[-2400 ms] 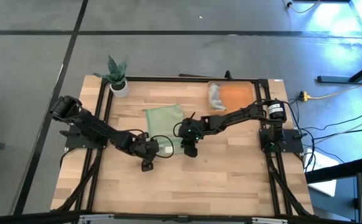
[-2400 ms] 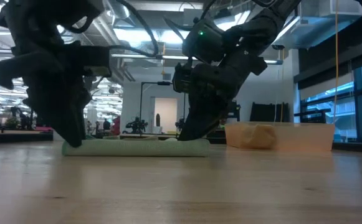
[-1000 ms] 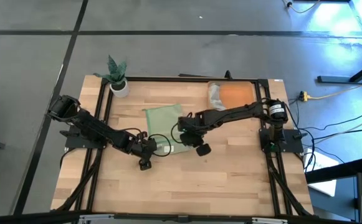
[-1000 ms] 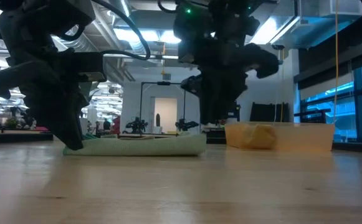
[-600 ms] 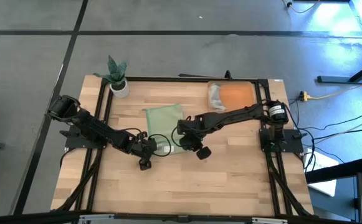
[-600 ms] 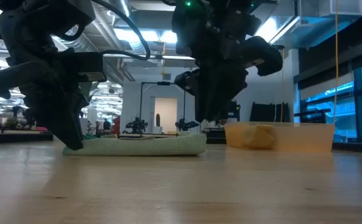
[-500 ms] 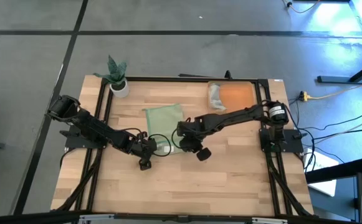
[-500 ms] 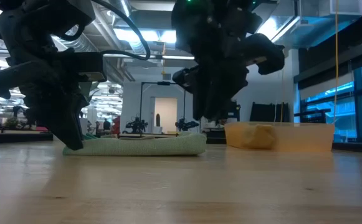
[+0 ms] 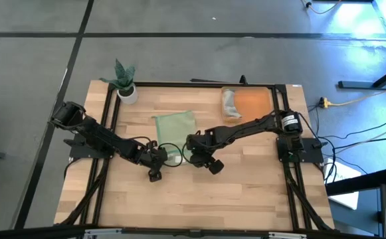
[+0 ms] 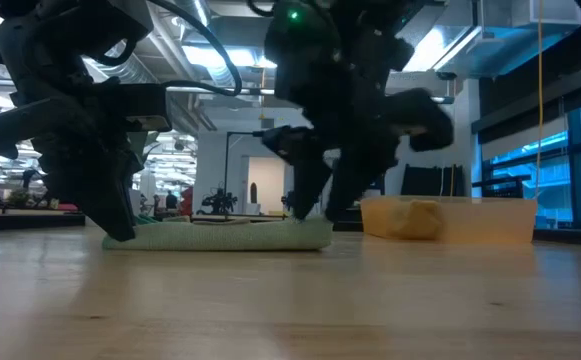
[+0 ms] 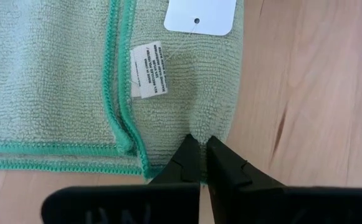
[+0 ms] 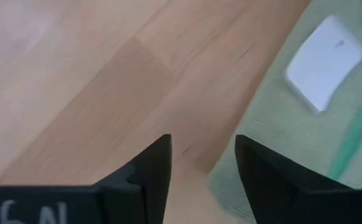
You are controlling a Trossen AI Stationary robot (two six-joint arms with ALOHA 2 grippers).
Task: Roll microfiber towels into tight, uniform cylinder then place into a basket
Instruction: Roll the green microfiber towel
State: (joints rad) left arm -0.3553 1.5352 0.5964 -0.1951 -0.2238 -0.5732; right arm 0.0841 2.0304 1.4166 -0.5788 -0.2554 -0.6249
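Stage: early, rolling not begun | green towel [image 9: 177, 127] lying flat mid-tabletop | left end effector [image 11: 198, 163] clenching its near corner | right end effector [image 12: 200, 163] released at its edge | grey towel [image 9: 229, 103] sitting at 9 o'clock in basket [image 9: 254, 103].

A wooden table [image 9: 246, 192] bears green towel [image 9: 175, 126], orange basket [image 9: 254, 103], plant pot [image 9: 127, 95].
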